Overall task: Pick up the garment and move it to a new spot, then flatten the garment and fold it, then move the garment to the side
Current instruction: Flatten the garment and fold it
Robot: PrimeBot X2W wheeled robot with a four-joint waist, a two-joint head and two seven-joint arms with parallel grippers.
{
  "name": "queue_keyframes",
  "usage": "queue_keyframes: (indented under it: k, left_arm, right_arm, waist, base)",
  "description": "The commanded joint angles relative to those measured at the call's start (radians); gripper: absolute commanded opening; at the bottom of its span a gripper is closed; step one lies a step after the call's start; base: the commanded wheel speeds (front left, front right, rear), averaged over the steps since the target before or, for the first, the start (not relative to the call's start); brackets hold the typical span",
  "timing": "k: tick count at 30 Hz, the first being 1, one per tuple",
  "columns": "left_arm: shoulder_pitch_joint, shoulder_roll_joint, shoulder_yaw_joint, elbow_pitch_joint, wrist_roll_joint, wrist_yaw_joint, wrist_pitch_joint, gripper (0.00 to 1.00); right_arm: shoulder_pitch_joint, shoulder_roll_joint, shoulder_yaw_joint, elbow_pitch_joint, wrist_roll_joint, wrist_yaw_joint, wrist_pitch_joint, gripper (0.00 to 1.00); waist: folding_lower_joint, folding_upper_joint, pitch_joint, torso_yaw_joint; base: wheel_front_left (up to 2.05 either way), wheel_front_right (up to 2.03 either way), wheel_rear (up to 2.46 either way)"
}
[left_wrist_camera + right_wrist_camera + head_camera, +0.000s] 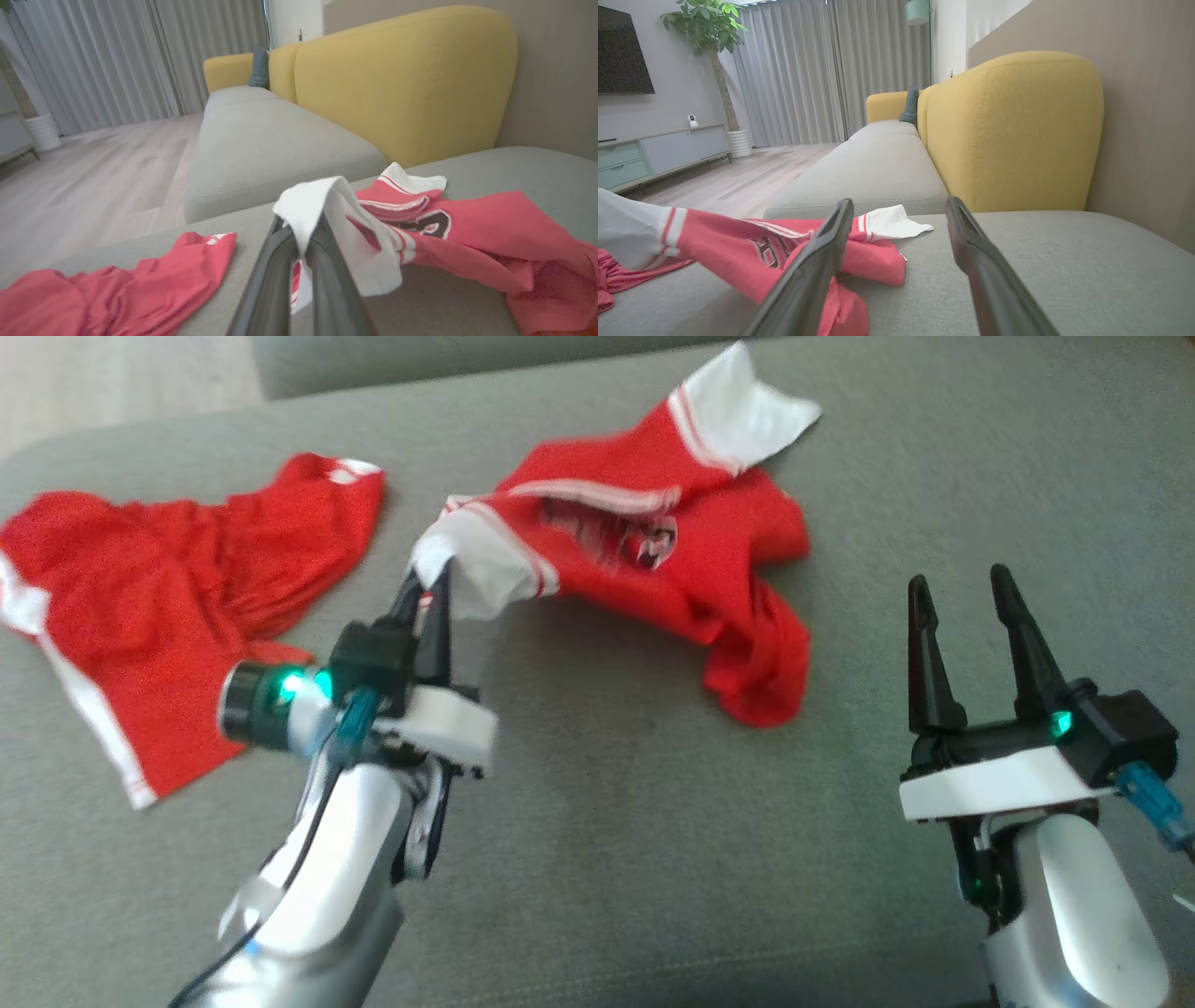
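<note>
Pinching white sleeve (476,565) of red shirt (672,569) in left gripper (428,586), fingers closed tight, sleeve raised off grey cushion (653,859). Leaves rest of shirt crumpled mid-cushion, second sleeve (747,411) toward the back. Have right gripper (962,581) spread wide, empty, right of shirt, apart from it. Also seeing red shorts (168,597) further left on same cushion.

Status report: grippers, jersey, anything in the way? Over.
Left gripper shut on jersey sleeve. Right gripper open, touching nothing. Jersey crumpled on sofa. Shorts lie apart, leftward.
</note>
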Motion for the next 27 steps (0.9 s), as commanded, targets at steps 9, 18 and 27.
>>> queue_keyframes:
  k: [9, 18, 27]
  left_arm:
    - [0.102, 0.084, 0.01, -0.102, 0.129, -0.012, -0.005, 0.0]
    - [0.134, 0.058, -0.081, 0.13, 0.149, -0.076, -0.005, 1.0]
    - [0.134, 0.025, -0.008, -0.021, 0.117, -0.038, -0.005, 1.0]
  right_arm:
    - [0.012, 0.001, 0.014, 0.02, 0.03, -0.001, -0.011, 1.0]
    - [-0.017, 0.001, -0.043, 0.011, 0.018, -0.001, -0.011, 1.0]
    - [-0.032, -0.018, -0.117, -0.034, -0.011, -0.001, 0.012, 1.0]
  waist:
    - [0.0, 0.0, -0.079, 0.08]
    - [0.0, 0.0, -0.066, 0.067]
    - [0.0, 0.0, -0.074, 0.084]
  base:
    - [0.0, 0.0, 0.0]
    - [0.0, 0.0, 0.0]
    - [0.0, 0.0, 0.0]
